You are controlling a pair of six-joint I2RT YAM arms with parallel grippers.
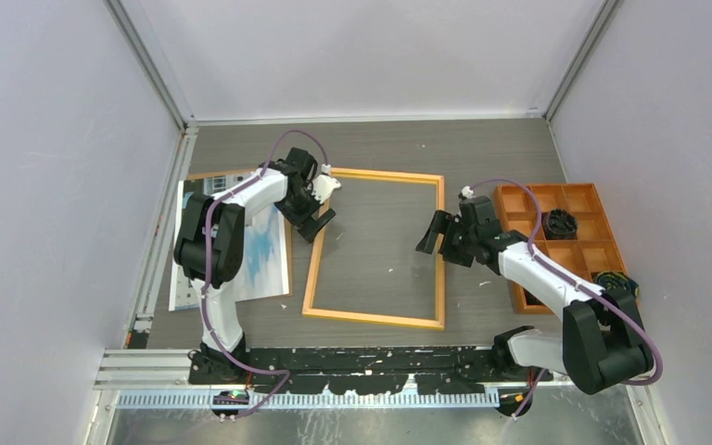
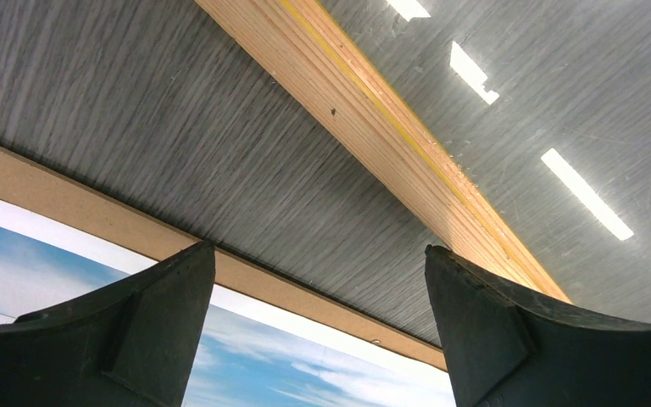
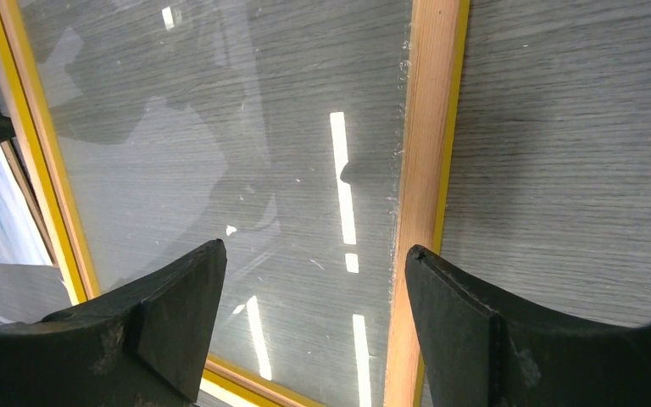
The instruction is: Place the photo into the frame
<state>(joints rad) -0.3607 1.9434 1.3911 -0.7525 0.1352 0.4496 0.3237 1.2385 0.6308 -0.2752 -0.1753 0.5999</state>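
One photo [image 1: 264,258] lies on a brown board [image 2: 68,203] near the left edge of the surface [image 1: 380,148], just beside the frame [image 1: 371,317]. Both the left fingers [image 2: 136,339] and right fingers [image 3: 153,339] gape empty; pinching the thin photo could crease it or lift the board.

You're in a robotics lab test cell, not a home or shop. Plain white panel walls [image 1: 56,185] box in a grey wood-grain table [image 1: 380,148]. Aluminium extrusion posts [image 1: 148,63] run up the corners. Left arm [image 1: 213,236] and right arm [image 1: 556,283] sit bolted to a black rail [image 1: 371,356] at the near edge, purple cabling [image 1: 206,311] exposed. An orange compartment tray [image 1: 528,188] sits on the right.
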